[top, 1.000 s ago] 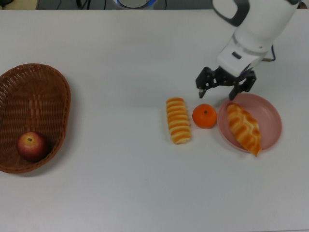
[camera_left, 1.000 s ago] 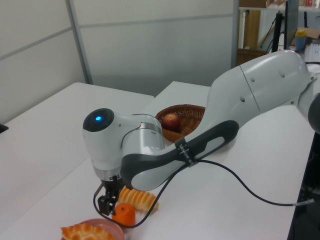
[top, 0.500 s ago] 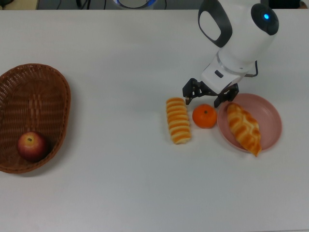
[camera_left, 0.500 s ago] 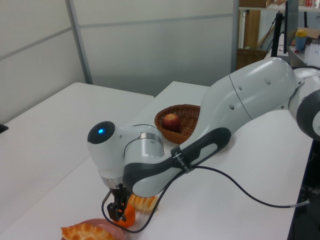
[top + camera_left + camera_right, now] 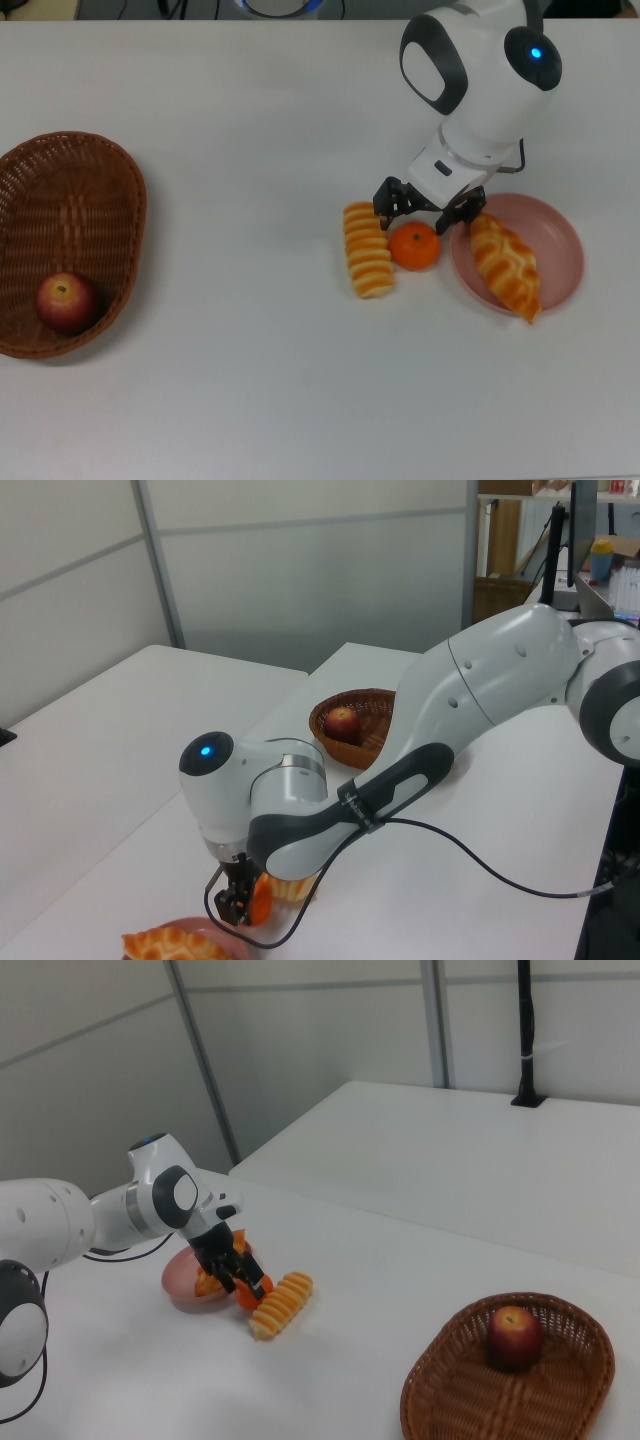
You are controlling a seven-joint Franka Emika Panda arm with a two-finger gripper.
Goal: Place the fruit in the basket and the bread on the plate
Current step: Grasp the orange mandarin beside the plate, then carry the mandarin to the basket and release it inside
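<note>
One piece of fruit was what the gripper (image 5: pixel 428 205) had come for: the tangerine (image 5: pixel 414 246), lying on the bench (image 5: pixel 260 380) just beside the pink plate (image 5: pixel 558 240), on the plate's left in the top view. The gripper stood directly above it, low, with its fingers spread wide; one dark fingertip hung on the tangerine's ridged-loaf side and the other on its plate side, so the line between them ran along the row of things. Nothing was gripped yet, as far as I could judge.

Being round, the tangerine had no long axis and pointed nowhere, so any closing direction would serve. What mattered was the crowding. The ridged loaf (image 5: pixel 367 250) lay touching or all but touching the tangerine on the side away from the plate, its long axis running crosswise to that row. On the plate itself the braided loaf (image 5: pixel 505 265) lay slantwise, its upper end near the plate-side finger.

The basket (image 5: pixel 118 200) sat well apart from the plate, at the top view's far left, with the apple (image 5: pixel 66 302) already inside it.
</note>
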